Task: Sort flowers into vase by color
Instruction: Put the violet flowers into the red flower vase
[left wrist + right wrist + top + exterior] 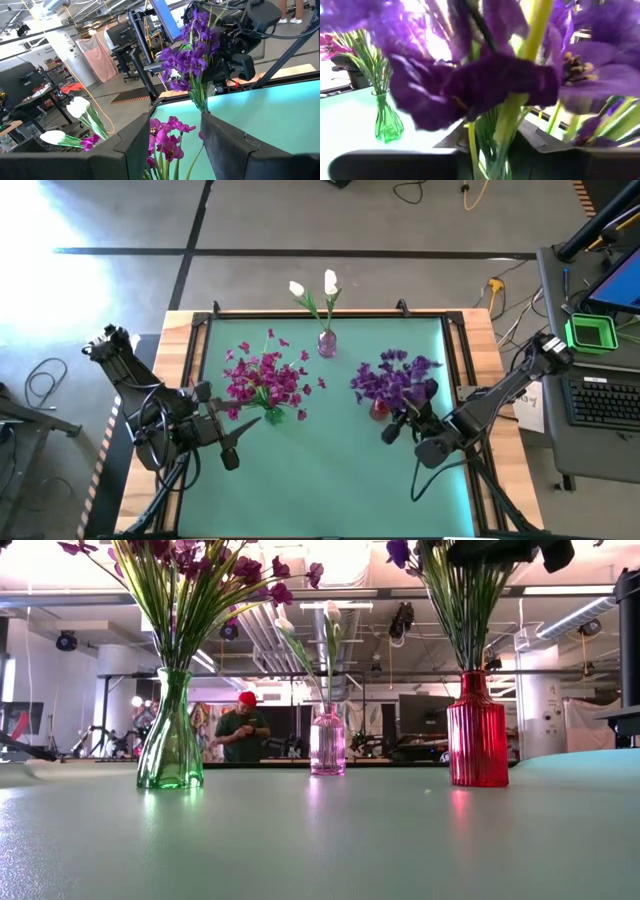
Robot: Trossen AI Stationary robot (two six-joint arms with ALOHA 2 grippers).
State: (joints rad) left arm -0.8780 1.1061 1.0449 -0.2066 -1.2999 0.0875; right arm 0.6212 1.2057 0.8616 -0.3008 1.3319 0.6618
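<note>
The flowers are held in three vases on the green table [330, 480]. Nearest the front edge, two vases stand roughly level with each other. The magenta-pink flowers [265, 377] are gathered in the green glass vase [170, 745] on the left side. The purple flowers [393, 378] are gathered in the red ribbed vase [477, 732] on the right side. Both vases are seen upright in the low view.

The left gripper [243, 433] is positioned to the left of the green vase, pointed toward it. Its fingers [132, 145] are set apart at a moderate gap, and nothing is seen between them; the magenta blooms are visible beyond the gap.

The right gripper [400, 423] is positioned at the front of the purple cluster, among the blooms and above the red vase. In the right wrist view, green stems [515, 107] and purple petals are seen directly over the fingers [555, 152], which stand at a narrow gap. Whether a stem is gripped cannot be told, as the blooms block the view.

Farther back, near the middle of the far edge, the white flowers [312, 290] are held in the small pink vase [327, 742], well apart from both grippers.

Beyond the table, a person in a red cap [243, 727] is seen in the room, with monitors and stands around.
</note>
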